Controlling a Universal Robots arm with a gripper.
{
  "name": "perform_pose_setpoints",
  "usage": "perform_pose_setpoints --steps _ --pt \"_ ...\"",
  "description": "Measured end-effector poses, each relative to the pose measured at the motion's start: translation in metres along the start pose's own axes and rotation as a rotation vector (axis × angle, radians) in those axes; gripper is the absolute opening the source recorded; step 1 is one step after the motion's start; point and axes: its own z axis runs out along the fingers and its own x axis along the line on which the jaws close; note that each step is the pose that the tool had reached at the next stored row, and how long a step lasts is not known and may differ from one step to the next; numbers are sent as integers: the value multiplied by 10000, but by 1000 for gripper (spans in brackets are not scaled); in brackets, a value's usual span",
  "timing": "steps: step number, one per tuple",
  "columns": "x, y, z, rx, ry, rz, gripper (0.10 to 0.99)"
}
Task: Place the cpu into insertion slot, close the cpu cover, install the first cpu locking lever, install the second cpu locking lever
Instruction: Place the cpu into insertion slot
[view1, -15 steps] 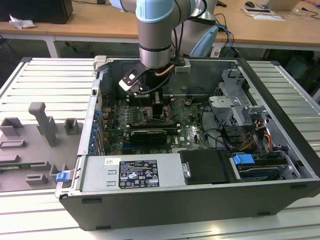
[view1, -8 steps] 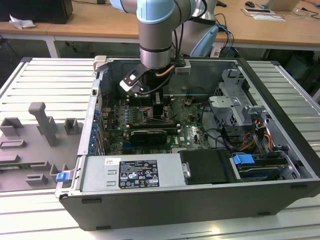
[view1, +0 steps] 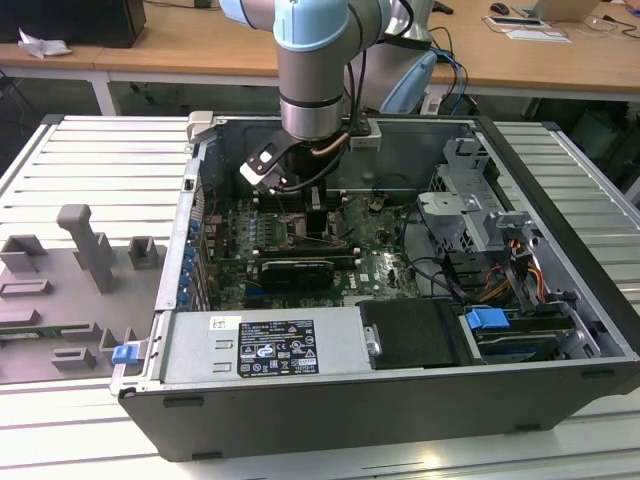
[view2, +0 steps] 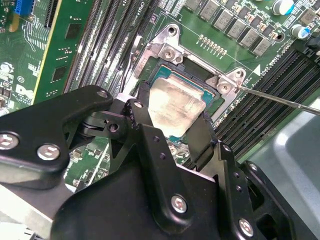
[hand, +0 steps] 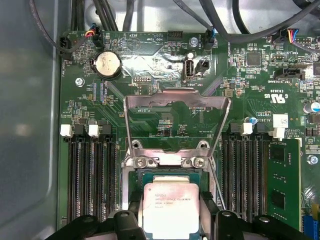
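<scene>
Two fingers (view2: 201, 140) pinch the cpu (view2: 175, 105) between memory slots (hand: 92, 175), cpu cover (hand: 175, 98) open.

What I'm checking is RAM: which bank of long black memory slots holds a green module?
The bank across the silver-rimmed square insertion slot from the round silver coin battery; the battery-side bank is empty.

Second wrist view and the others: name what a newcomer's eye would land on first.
The black gripper dominates the second wrist view, its fingers closed on the silvery cpu right over the insertion slot. In the first wrist view, the cpu cover stands swung open. In the exterior view, the pale blue arm reaches down into the open computer case.
</scene>
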Motion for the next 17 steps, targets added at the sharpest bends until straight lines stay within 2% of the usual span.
perform_pose_setpoints --steps 1,2,11,17 --pt "0 0 0 0 0 1 537" --pt "0 0 1 0 1 1 612" --pt "3 1 -23 0 6 14 612" --pt "10 7 -104 1 0 21 612"
